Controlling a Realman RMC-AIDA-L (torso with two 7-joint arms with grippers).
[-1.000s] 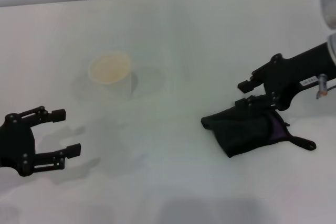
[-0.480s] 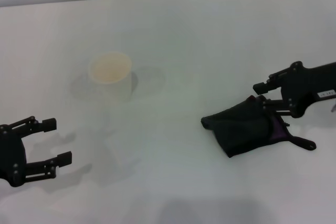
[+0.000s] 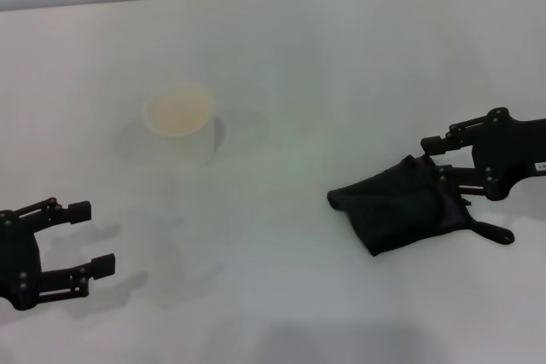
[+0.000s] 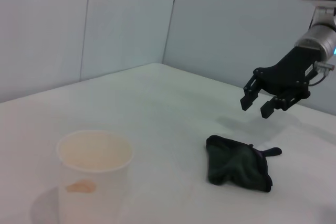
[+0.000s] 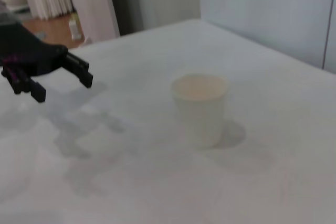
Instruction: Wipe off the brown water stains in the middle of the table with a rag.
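My open right gripper [image 3: 444, 159] has pulled back above the crumpled dark cloth rag [image 3: 397, 210], lying released on the white table [image 3: 341, 57]; my open left gripper [image 3: 85, 236] retreats. No stain visible, so wiping is probably done.

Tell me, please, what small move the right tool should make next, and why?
Probably keep the right tool still, off the rag: it hangs open above the rag, which lies loose on the table. The left tool sits idle, open, apart.
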